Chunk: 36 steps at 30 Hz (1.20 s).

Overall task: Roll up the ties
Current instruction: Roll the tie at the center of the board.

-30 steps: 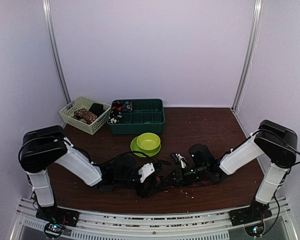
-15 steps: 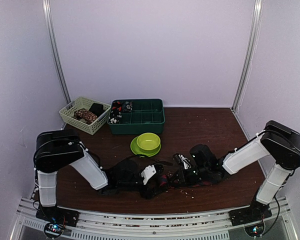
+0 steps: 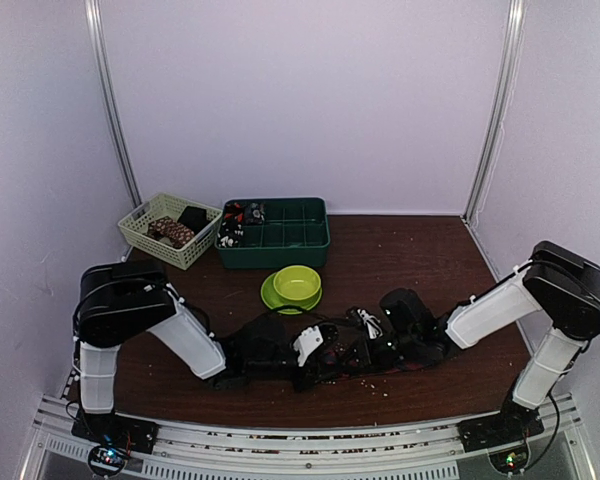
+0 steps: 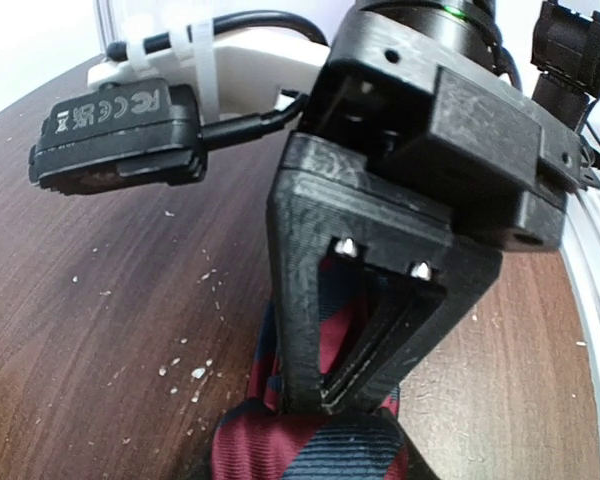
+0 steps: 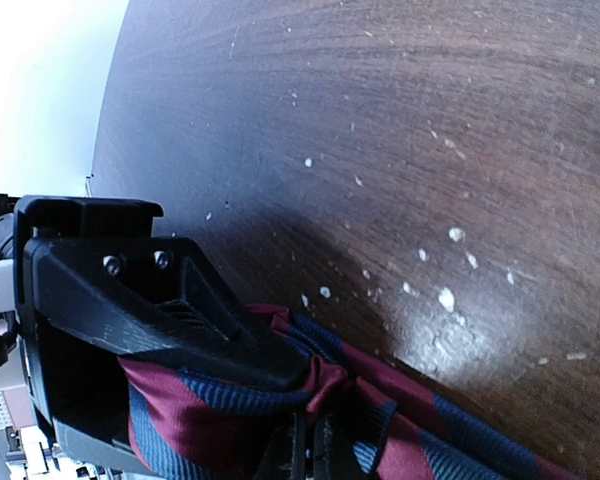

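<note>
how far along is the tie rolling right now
Done: a few small bundles, possibly rolled ties, sit in the left cells of the dark green compartment tray. In hand: the left gripper and right gripper both pinch the red and navy striped fabric tie, bunched on the brown wooden table. Left: finishing this roll; no neat coil shows.

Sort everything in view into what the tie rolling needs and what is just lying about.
For the job:
striped tie
left pincer and right pincer, both closed on it

Lying about:
green bowl
green plate
dark green divided tray
pale basket
</note>
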Tool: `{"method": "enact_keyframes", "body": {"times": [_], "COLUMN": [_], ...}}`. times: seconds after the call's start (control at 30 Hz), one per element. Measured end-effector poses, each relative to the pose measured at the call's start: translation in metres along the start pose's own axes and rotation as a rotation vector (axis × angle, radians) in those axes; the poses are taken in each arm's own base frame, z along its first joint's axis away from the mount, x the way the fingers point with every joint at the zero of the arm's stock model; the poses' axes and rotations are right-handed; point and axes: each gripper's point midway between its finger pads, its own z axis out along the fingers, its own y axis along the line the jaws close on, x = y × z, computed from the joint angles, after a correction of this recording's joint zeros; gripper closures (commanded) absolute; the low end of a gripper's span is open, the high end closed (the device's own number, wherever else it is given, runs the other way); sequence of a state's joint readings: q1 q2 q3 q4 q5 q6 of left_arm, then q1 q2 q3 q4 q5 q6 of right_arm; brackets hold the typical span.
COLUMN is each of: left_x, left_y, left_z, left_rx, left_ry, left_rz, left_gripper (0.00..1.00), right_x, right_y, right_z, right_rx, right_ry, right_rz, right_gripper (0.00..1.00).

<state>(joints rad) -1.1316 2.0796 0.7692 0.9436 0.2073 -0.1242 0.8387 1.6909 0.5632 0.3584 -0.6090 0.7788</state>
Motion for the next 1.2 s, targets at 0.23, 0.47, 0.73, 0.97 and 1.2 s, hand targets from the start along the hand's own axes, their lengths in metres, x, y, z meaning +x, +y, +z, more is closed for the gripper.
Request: {"method": "enact_keyframes", "body": {"times": [0.23,0.47,0.73,0.97,1.2], "left_x": [0.005,0.005,0.004,0.005,0.005], "left_y": [-0.010,-0.013,-0.013,-0.013,-0.013], "left_z": [-0.006,0.000,0.004,0.004,0.003], "left_rx": [0.036,0.058,0.064,0.067,0.068], "left_ry": [0.020,0.056,0.076,0.079,0.079], "left_rz": [0.034,0.075,0.078,0.077,0.080], "left_gripper": [0.70,0.70,0.69,0.69,0.69], "right_x": [0.002,-0.001,0.006,0.004,-0.014], "right_y": [0.003,0.020,0.029,0.028,0.036], "right_z": [-0.024,-0.039,-0.028,-0.021,-0.023], "right_rx": [0.002,-0.038,-0.048,-0.039,-0.076], "right_ry": [0.010,0.000,0.042,0.049,-0.016], "right_rz": [0.017,0.040,0.069,0.086,0.090], "right_gripper": [0.63,0.56,0.52,0.56,0.60]}}
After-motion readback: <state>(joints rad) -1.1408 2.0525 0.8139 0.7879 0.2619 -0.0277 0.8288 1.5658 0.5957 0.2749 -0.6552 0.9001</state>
